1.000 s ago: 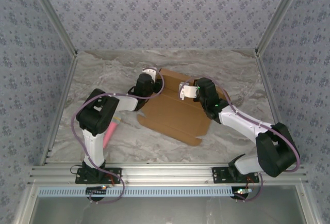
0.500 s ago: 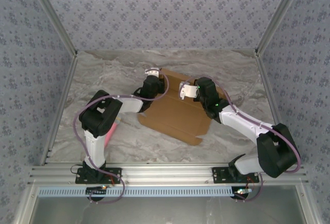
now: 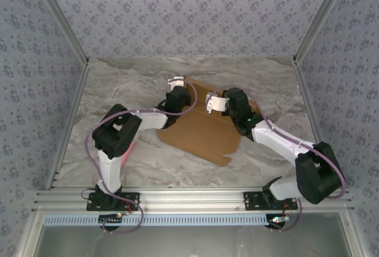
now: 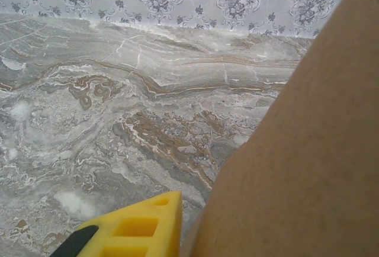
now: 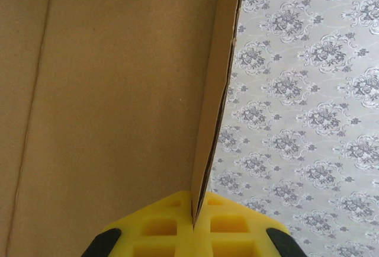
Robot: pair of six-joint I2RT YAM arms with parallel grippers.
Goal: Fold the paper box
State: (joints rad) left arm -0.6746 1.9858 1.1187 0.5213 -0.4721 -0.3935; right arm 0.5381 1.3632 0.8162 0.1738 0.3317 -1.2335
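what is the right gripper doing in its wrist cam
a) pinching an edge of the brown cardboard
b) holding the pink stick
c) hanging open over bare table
a: in the right wrist view the yellow fingers of the right gripper close from both sides on a thin edge of the paper box, and the cardboard runs up from between them.
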